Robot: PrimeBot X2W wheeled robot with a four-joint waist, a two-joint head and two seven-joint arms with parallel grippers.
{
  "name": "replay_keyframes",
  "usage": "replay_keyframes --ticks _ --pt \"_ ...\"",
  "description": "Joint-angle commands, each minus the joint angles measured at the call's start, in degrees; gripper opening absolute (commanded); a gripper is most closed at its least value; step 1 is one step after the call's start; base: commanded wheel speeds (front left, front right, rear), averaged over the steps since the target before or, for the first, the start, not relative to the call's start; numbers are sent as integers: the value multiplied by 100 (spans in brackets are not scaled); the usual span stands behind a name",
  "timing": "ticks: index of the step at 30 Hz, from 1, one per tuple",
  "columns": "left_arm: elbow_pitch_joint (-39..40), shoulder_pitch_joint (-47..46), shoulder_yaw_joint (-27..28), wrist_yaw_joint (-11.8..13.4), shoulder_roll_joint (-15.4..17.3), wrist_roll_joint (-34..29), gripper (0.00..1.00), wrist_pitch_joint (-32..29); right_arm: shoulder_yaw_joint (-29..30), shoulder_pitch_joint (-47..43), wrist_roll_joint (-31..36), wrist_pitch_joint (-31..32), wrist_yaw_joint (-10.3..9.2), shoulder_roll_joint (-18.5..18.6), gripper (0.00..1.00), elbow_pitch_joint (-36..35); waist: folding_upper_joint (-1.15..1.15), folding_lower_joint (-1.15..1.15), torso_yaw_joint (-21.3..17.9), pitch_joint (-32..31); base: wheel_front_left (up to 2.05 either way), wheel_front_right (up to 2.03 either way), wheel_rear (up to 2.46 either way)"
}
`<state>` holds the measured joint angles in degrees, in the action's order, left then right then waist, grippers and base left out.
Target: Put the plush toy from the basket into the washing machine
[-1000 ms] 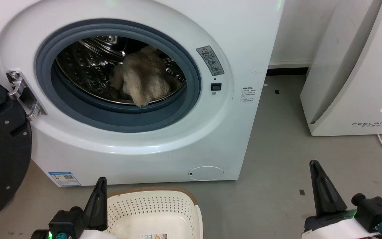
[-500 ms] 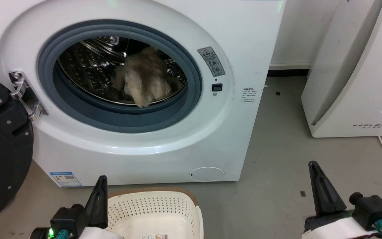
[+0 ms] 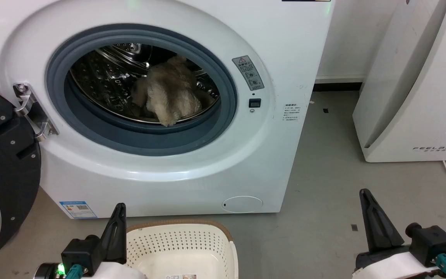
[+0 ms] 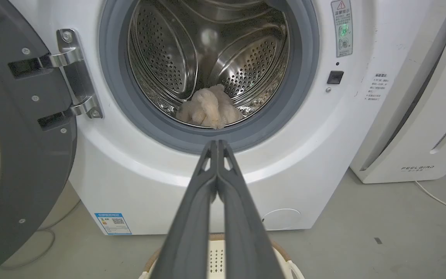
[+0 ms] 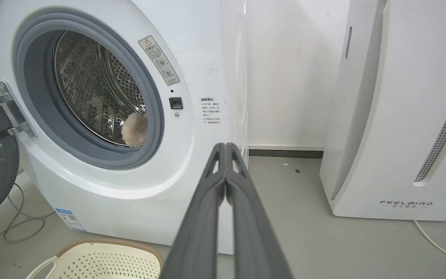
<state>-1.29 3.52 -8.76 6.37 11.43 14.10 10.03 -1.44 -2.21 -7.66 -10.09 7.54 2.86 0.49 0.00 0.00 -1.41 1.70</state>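
Nearest the robot, the left gripper (image 4: 217, 144) stood low beside the basket (image 3: 180, 244), its 2 fingers pressed together with nothing between them. The right gripper (image 5: 225, 146) was likewise clenched on nothing, low over the grey floor (image 3: 323, 201) and well apart from the machine. The part of the basket in view showed bare perforated plastic and a paper label (image 3: 180, 276) on the bottom.

Beyond the basket stood the washing machine (image 3: 192, 166), its black-framed door (image 3: 6, 155) swung open to the left. The plush toy (image 3: 168, 95) lay inside the steel drum (image 3: 103, 81), bunched on the lower front of it. 1 shaggy end reached the drum's front lip, just above the grey gasket (image 3: 149, 141). Whether that end touched the gasket could not be determined. The white FEELBIRD appliance (image 3: 412, 97) stood to the right, uninvolved.

Assessment: the placing step appeared complete, as the toy rested within the drum and neither gripper held it. Little seemed to remain. If any further move were made, it would call for nudging the forward end deeper, so that nothing lay across the gasket.
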Motion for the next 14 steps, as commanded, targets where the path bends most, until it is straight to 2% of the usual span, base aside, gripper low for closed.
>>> replay_keyframes --ticks 1,14 --pt "33 -79 45 -29 -45 -74 0 -35 15 63 71 36 -2 0 0 -15 0 0 3 -4 0 0 0" --pt "47 -118 165 -117 -162 -267 0 -174 34 85 171 177 -2 1 0 -20 0 0 23 -28 0 0 0"
